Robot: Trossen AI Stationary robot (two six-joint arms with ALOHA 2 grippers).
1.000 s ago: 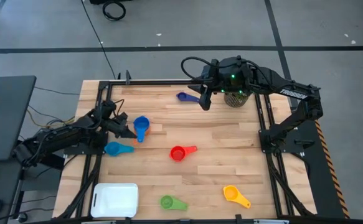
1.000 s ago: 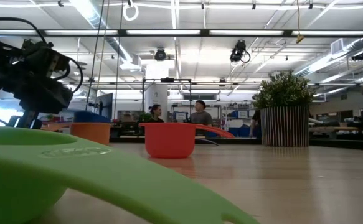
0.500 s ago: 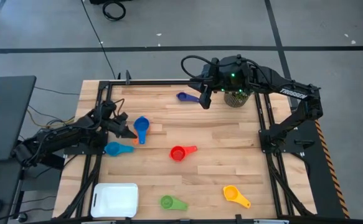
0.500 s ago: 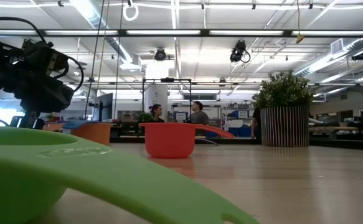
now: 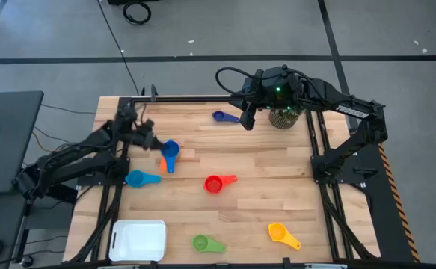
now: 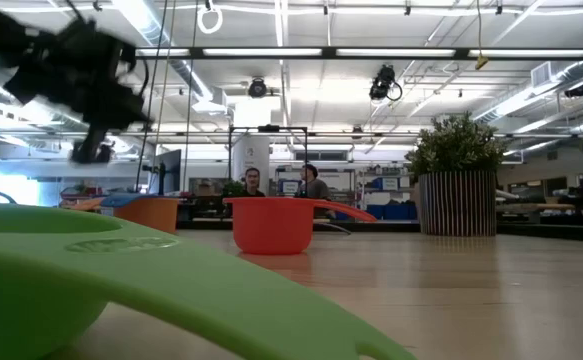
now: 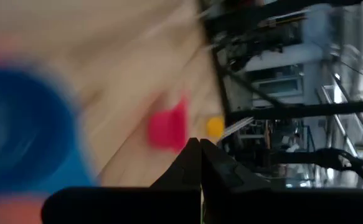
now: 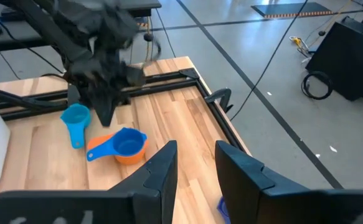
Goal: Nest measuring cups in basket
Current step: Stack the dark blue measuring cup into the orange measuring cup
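From above, my left gripper (image 5: pixel 149 139), fingers closed on nothing, hangs beside the blue measuring cup (image 5: pixel 170 152) nested in the orange one on the left part of the worktop; wrist view shows the right gripper (image 8: pixel 193 163) parted; light, rigid cups suit handle grips.

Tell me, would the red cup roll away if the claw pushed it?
Probably not. The red cup sits upright on a flat bottom, so it would likely slide. Its handle might make it spin. It looks like light plastic, so a high push could tip it.
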